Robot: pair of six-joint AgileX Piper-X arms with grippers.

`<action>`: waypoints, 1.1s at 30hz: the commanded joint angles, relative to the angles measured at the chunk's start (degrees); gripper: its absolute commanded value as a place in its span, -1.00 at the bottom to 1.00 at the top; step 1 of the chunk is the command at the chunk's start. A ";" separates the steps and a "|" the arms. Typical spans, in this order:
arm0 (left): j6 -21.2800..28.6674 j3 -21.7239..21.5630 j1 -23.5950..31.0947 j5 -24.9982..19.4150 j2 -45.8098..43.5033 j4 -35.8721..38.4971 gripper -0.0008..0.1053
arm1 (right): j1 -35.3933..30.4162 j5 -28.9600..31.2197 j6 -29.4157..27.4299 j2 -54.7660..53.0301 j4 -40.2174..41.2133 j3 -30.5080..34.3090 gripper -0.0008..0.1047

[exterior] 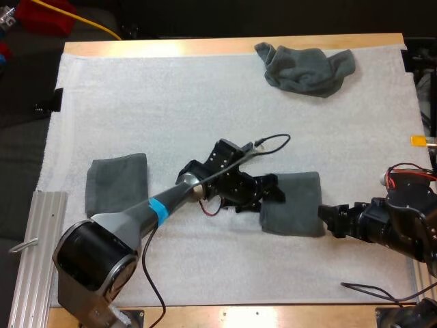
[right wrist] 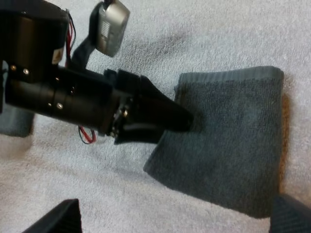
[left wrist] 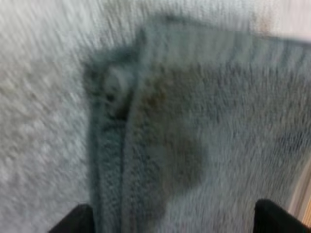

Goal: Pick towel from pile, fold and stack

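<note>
Dark grey-green folded terry towel (exterior: pixel 292 203) lies flat on the white mat (exterior: pixel 171 102), between the arms. Left jaws are spread over one edge, and right jaws are spread high above the table. A crumpled grey-green towel (exterior: pixel 307 66) sits far off, and a second folded grey-green towel (exterior: pixel 116 183) lies well apart.

Bright, even light (soft shadows)

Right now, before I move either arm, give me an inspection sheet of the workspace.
Surface: white mat on a wooden table.
Job's things: crumpled towel far right; folded towel at left; second folded towel mid-right.
Clutter: nothing seen.
Grippers: left gripper open at the second folded towel's left edge; right gripper open high above the table.
Cables: yellow cable beyond the table's far left corner.
Surroundings: metal rail beside the table's near left.
</note>
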 commanded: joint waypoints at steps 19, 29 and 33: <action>0.86 -8.04 -4.31 0.16 4.38 7.37 -0.06 | -0.07 -1.87 -0.21 -0.61 0.44 -0.34 0.42; 6.13 -8.04 -4.31 0.02 4.22 8.76 -0.98 | -0.07 -1.87 -0.21 -0.61 0.44 -0.34 0.42; 10.48 -8.04 -4.31 0.77 3.92 9.89 -0.98 | -0.07 -1.87 -0.23 -0.61 0.44 -0.34 0.42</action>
